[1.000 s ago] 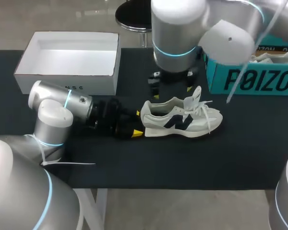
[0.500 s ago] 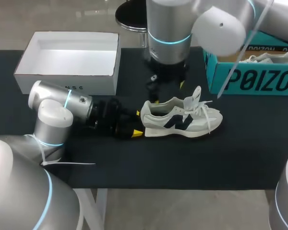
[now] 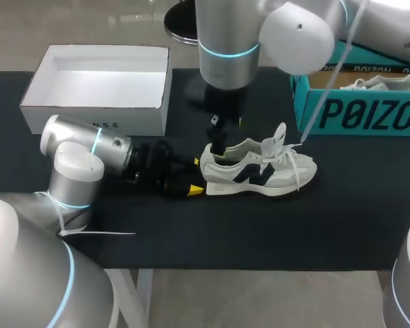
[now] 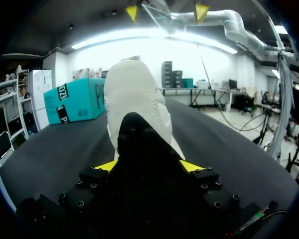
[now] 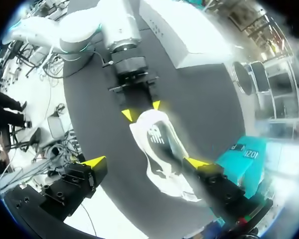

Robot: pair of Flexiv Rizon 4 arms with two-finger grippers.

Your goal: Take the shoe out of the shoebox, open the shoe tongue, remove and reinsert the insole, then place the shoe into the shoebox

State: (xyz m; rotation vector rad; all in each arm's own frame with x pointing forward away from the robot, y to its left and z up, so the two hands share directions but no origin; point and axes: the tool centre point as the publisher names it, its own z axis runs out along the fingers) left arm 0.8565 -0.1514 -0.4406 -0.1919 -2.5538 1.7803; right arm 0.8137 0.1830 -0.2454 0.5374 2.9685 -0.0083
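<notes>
At worktop (image 3: pixel 328 225) centre, sneaker (image 3: pixel 260 167) sits on sole, long axis left-right, heel left. Left pincer (image 3: pixel 195 176) clenched on heel. Right pincer (image 5: pixel 144 162), fingers spread, hangs directly above heel-side opening, nearer insole.

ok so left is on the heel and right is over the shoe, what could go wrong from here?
1. The left jaws seem to pinch only the heel end of the shoe. A downward push from the open right jaws, which hover over its opening, could twist it or tip it loose.
2. The laces lie loose across the front and could snag the right jaws as they go for the insole.
</notes>
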